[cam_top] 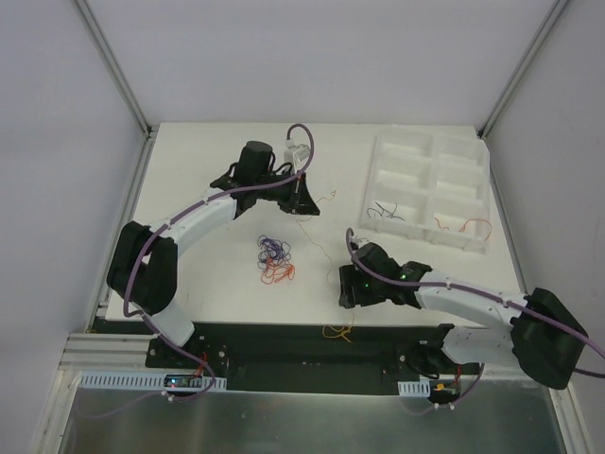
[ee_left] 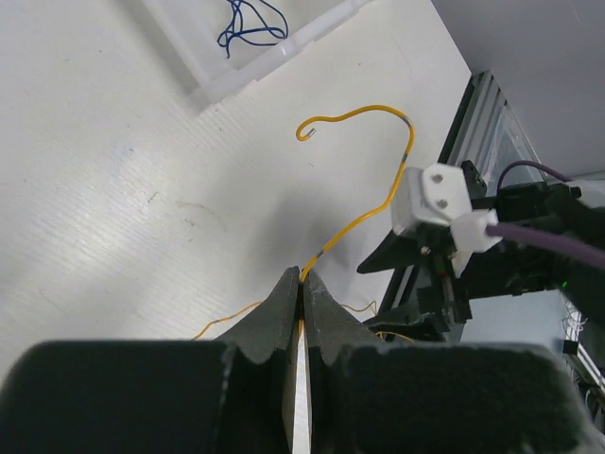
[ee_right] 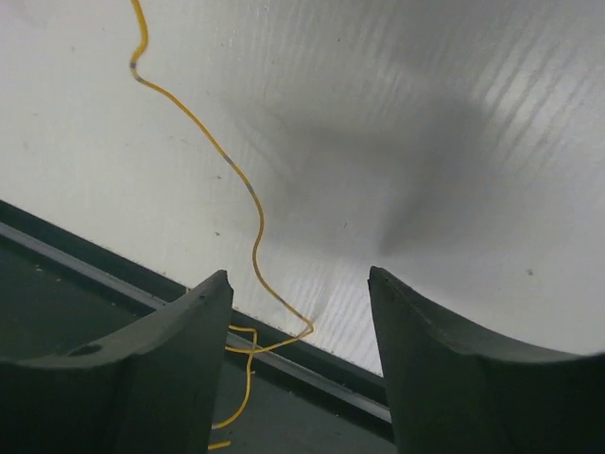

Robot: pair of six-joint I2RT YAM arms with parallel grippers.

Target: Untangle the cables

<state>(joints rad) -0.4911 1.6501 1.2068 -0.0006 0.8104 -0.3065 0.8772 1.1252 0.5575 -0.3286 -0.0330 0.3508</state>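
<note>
The left arm reaches to the far middle of the worktop. Its jaws are clenched on one thin yellow wire, and the free end of this wire bends into a small hook. The main bundle of cables, blue-purple and orange-red curls bunched together, lies loose on the middle of the worktop, apart from both arms.

The right arm is low over the near right part of the worktop. Its jaws are released, with a wide gap between them, and they grasp nothing. The same yellow wire runs on over the white surface and hangs down over the near edge onto the dark strip there. In the wrist view it passes between the two jaws and nearer to the left one, but I cannot tell if it touches it.

A white tray stands at the far right. A dark blue wire lies in one near compartment and a red wire in the compartment beside it.
</note>
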